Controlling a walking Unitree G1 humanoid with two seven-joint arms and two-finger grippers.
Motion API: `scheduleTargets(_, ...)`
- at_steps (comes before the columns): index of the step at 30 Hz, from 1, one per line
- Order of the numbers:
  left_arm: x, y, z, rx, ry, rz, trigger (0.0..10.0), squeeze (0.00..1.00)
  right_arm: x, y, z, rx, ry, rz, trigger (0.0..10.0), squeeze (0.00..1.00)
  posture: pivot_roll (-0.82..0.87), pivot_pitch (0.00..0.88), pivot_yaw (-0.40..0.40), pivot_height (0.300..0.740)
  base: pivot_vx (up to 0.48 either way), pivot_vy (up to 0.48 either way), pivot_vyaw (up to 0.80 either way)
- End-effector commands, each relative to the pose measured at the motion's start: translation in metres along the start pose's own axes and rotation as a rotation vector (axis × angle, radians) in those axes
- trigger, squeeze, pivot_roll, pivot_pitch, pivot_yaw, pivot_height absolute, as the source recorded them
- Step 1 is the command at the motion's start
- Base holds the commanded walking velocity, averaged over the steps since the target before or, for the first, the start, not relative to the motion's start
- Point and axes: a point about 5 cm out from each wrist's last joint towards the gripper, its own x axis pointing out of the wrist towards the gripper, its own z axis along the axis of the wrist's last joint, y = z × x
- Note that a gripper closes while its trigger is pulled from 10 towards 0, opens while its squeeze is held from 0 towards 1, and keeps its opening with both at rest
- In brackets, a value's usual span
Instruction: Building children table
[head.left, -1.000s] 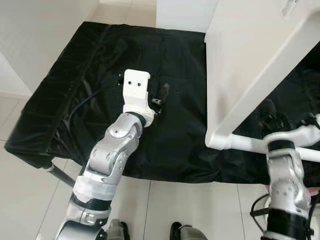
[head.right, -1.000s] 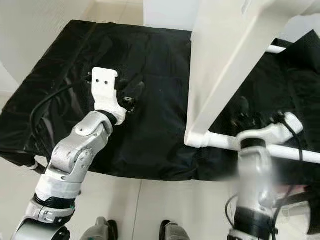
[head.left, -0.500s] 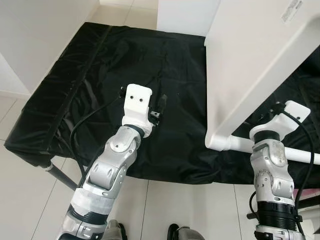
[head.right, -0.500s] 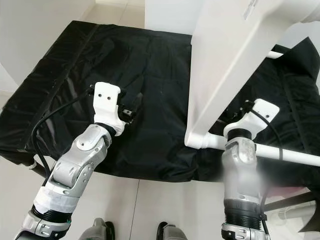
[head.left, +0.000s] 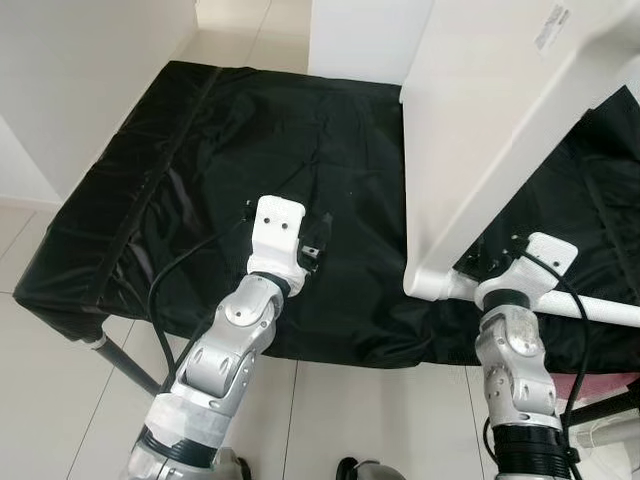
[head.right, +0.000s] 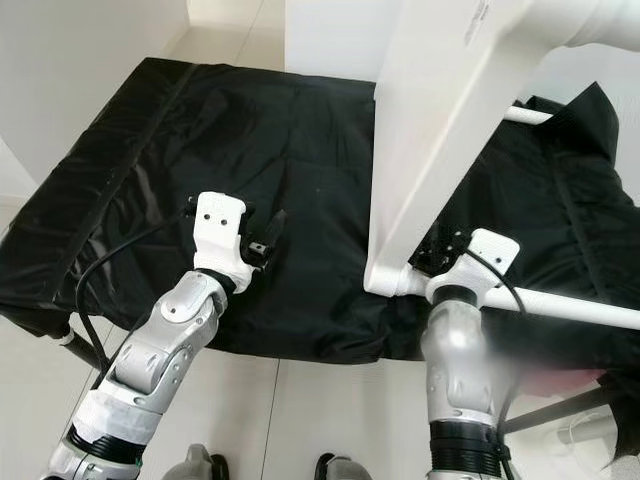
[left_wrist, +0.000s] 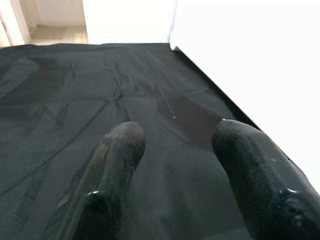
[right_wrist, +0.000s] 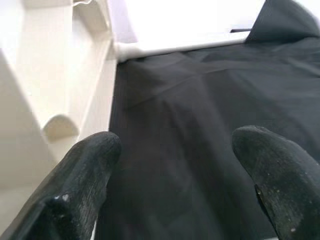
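Retreat is what you see on both sides: over the last second your right pincer (right_wrist: 170, 175) came off the white leg tube (head.right: 570, 308) and now hangs spread and empty beside it, at about 3 o'clock. The left pincer (left_wrist: 175, 165), also spread, has drawn back toward you over the black cloth (head.left: 200, 150). The tabletop panel (head.left: 470, 140) stands tilted at 1 o'clock, ungripped, so assembly looks paused.
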Motion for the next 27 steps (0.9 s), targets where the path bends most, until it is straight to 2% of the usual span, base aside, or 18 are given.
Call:
scheduleTargets(1, -0.006, -0.013, -0.003, 0.004, 0.01, -0.206, 10.0, 0.0, -0.005, 0.008, -0.009, -0.013, 0.027, 0.047, 10.0, 0.0, -0.02, 0.073, -0.023, 0.74, 0.0, 0.0, 0.0)
scheduleTargets(4, -0.012, -0.015, -0.003, 0.009, 0.008, -0.26, 10.0, 0.0, -0.007, 0.013, -0.012, -0.008, 0.036, 0.062, 10.0, 0.0, -0.01, 0.069, -0.019, 0.74, 0.0, 0.0, 0.0)
scheduleTargets(9, -0.031, -0.022, -0.006, 0.035, 0.035, -0.459, 10.0, 0.0, -0.018, 0.023, -0.021, 0.01, 0.075, 0.088, 10.0, 0.0, 0.0, 0.045, -0.026, 0.74, 0.0, 0.0, 0.0)
scheduleTargets(18, -0.032, -0.022, -0.006, 0.056, 0.039, -0.478, 10.0, 0.0, -0.024, 0.025, -0.028, 0.0, 0.098, 0.101, 10.0, 0.0, -0.01, 0.031, -0.017, 0.74, 0.0, 0.0, 0.0)
scheduleTargets(22, -0.035, -0.025, -0.005, 0.04, 0.053, -0.521, 10.0, 0.0, -0.026, 0.045, -0.035, 0.007, 0.141, 0.216, 10.0, 0.0, -0.01, 0.014, -0.012, 0.74, 0.0, 0.0, 0.0)
scheduleTargets(27, -0.036, -0.022, -0.007, 0.025, 0.068, -0.518, 10.0, 0.0, -0.026, 0.053, -0.038, -0.005, 0.151, 0.257, 10.0, 0.0, 0.0, 0.003, -0.013, 0.74, 0.0, 0.0, 0.0)
